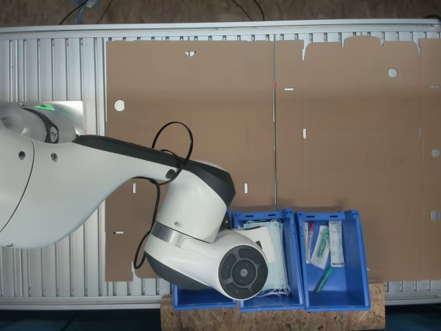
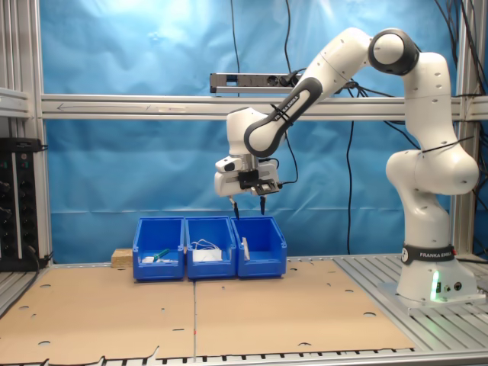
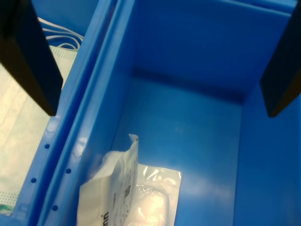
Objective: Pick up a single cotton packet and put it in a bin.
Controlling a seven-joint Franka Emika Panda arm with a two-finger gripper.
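My gripper [image 2: 248, 206] hangs open over the blue bin [image 2: 261, 244] at the second exterior view's right end of the row. Nothing is between its dark fingers [image 3: 28, 56]. In the wrist view, a white cotton packet [image 3: 113, 188] with dark print stands on edge inside this bin [image 3: 188, 117], leaning on the wall shared with the middle bin. A second, clearer packet [image 3: 157, 200] lies flat on the bin floor beside it. In the first exterior view, the arm's wrist [image 1: 207, 241] covers this bin and the gripper.
Three blue bins stand side by side on the cardboard-covered table [image 2: 229, 313]. The middle bin [image 2: 207, 252] holds pale green face masks [image 3: 23, 127]. The far bin [image 1: 331, 255] holds several packets and a green item. A wood block [image 2: 122, 255] sits by the bins.
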